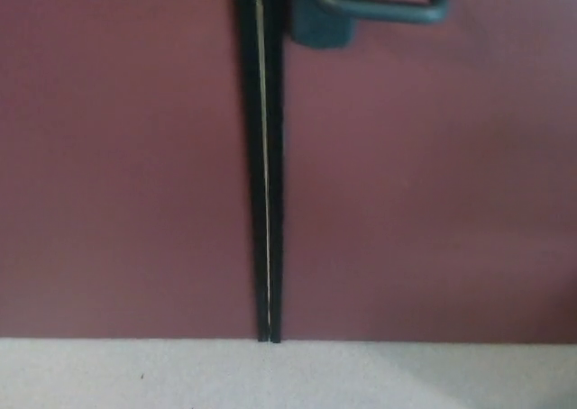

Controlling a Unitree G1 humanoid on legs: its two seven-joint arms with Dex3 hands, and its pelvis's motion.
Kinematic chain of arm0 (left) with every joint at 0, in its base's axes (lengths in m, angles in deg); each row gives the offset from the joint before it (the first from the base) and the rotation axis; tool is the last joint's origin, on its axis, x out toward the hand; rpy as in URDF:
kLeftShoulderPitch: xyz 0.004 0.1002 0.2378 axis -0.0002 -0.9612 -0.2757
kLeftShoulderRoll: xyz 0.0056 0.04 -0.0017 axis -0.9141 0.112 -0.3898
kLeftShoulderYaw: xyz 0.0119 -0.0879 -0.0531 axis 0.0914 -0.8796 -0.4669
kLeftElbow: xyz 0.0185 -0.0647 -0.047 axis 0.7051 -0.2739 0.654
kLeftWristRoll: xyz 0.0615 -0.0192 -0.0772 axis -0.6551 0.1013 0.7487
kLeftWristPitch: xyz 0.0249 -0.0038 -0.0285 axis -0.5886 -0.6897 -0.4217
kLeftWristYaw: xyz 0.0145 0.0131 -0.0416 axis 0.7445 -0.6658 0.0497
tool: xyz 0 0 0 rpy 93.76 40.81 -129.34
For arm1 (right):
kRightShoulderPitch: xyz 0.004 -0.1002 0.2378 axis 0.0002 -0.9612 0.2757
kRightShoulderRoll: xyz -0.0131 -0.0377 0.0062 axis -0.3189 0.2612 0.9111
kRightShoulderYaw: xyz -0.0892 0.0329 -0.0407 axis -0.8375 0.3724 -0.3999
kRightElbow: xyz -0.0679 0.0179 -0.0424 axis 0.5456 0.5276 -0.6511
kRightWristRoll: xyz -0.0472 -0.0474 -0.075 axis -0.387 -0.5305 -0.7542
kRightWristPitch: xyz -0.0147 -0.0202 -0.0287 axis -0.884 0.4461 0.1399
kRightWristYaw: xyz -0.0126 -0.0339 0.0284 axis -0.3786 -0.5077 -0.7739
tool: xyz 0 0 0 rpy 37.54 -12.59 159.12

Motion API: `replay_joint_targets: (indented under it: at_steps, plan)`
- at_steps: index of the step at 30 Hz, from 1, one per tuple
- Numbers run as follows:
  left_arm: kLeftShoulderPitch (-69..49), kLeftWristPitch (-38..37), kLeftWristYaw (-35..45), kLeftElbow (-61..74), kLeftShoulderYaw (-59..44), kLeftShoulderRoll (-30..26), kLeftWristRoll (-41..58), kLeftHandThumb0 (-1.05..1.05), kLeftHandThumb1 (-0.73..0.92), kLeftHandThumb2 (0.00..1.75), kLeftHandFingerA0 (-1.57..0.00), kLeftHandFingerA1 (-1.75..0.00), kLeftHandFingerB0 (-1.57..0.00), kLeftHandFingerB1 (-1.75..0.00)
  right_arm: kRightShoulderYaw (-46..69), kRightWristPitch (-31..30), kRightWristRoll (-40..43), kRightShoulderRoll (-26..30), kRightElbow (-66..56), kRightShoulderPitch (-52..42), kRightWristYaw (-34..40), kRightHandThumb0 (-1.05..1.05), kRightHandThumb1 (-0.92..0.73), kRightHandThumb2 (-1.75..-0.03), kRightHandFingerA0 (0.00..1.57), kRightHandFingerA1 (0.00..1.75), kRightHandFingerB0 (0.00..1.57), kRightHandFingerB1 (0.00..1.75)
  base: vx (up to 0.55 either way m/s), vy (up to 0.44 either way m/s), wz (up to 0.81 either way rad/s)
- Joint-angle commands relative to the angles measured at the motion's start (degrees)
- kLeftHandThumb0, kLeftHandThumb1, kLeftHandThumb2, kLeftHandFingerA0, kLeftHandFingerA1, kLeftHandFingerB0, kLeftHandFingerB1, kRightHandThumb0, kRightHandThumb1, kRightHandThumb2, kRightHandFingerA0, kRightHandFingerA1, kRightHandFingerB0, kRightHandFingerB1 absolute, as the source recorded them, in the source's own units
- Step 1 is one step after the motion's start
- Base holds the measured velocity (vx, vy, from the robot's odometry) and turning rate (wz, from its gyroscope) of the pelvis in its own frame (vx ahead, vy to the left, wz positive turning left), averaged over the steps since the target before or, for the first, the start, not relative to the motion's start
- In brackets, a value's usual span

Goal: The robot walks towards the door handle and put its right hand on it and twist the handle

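Maroon double door (424, 202) fills view; black seam (266, 175) runs 12 to 6 o'clock at centre. Pale floor (288, 377) strip at 6 o'clock. Door handle (388, 8), dark lever on plate, at 1 o'clock, partly cropped by top edge. Neither hand in view; finger state cannot be told. Step judged: approach phase. Next move calls for raising right hand onto lever. No readable writing or brand.

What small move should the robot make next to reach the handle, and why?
Probably raise the right robot hand toward the handle. The handle sits at the top edge of the head view, right of the dark door seam, and neither robot hand shows yet, so nothing touches it.
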Motion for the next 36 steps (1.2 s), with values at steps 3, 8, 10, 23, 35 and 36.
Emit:
replay_joint_targets:
  at_steps: [3, 8, 10, 23, 35, 36]
  plan:
    - [-0.25, -0.06, -0.14, -0.13, 0.86, -0.17, -1.29, -0.30, 0.58, 0.58, -0.73, -0.51, -0.51, -0.40, 0.16, -0.50, 0.49, 0.11, -0.06, -0.15, -0.23, -0.23, -0.61, -0.58, 0.82, 0.52, 0.61, 0.43, 0.13, 0.099, 0.06]
    - [-0.17, -0.11, -0.40, -0.29, 1.20, -0.12, -1.44, -0.30, 0.58, 0.57, -0.74, -0.51, -0.51, -0.40, 0.33, -0.57, 0.65, 0.19, 0.06, -0.08, -0.56, -0.23, -0.61, -0.58, 0.83, 0.52, 0.61, 0.44, 0.11, 0.026, 0.03]
    - [-0.16, -0.12, -0.42, -0.30, 1.27, -0.13, -1.39, -0.30, 0.58, 0.57, -0.74, -0.51, -0.51, -0.40, 0.34, -0.57, 0.65, 0.19, 0.05, -0.08, -0.57, -0.23, -0.61, -0.58, 0.83, 0.52, 0.61, 0.44, 0.10, -0.050, 0.04]
    - [-0.45, -0.63, 0.20, -0.02, 1.69, -0.45, -1.41, -0.31, 0.59, 0.58, -0.73, -0.51, -0.52, -0.40, 0.23, -0.89, 0.52, 0.03, 0.08, 0.13, -0.57, -0.23, -0.61, -0.58, 0.82, 0.52, 0.61, 0.44, 0.06, 0.091, 0.01]
    - [-0.34, -0.30, -0.05, -0.23, 1.60, -0.31, -1.18, -0.31, 0.59, 0.58, -0.73, -0.51, -0.52, -0.40, 0.25, -0.85, 0.50, 0.01, 0.01, -0.05, -0.73, -0.23, -0.61, -0.58, 0.82, 0.53, 0.61, 0.44, 0.08, 0.185, 0.00]
    - [-0.37, -0.36, -0.10, -0.25, 1.66, -0.35, -1.25, -0.31, 0.59, 0.58, -0.73, -0.51, -0.52, -0.40, 0.24, -0.79, 0.50, -0.02, 0.01, -0.09, -0.69, -0.23, -0.62, -0.58, 0.81, 0.51, 0.61, 0.43, 0.13, 0.074, 0.05]
